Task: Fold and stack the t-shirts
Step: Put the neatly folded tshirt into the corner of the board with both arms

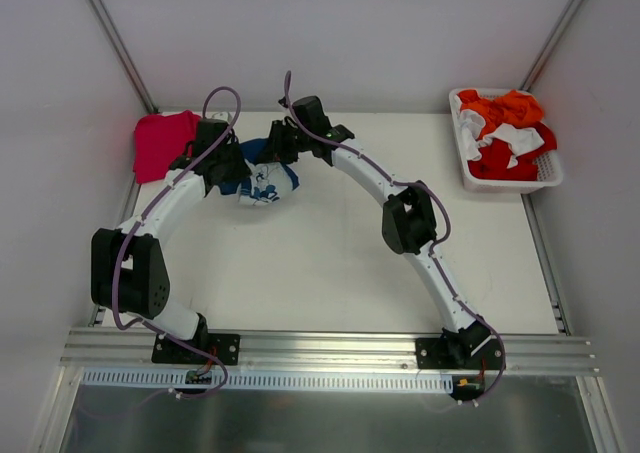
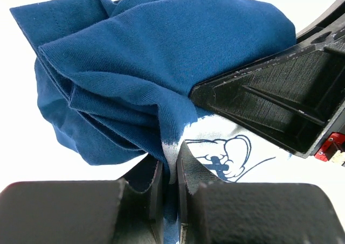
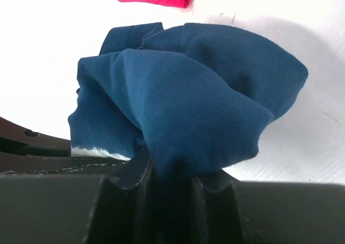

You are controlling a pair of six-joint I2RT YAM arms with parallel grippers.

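A white matte tabletop (image 1: 330, 263) lies between pale walls (image 1: 350, 33). Near its far edge, the left gripper (image 2: 170, 166) and right gripper (image 3: 172, 174) both pinch the crumpled navy blue cloth t-shirt (image 1: 262, 180). A pinkish-red cloth t-shirt (image 1: 162, 143) lies far-left, a white plastic basket (image 1: 510, 184) far-right.

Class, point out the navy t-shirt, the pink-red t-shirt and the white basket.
navy t-shirt (image 3: 205, 104): right wrist view, bunched middle.
pink-red t-shirt (image 1: 160, 145): top view, its middle.
white basket (image 1: 510, 184): top view, near wall.

Light: was bright, even, from overhead | Shadows: fell soft and faint | Glare: table (image 3: 48, 50) blew out white | Focus: near fingers (image 2: 59, 211) blurred
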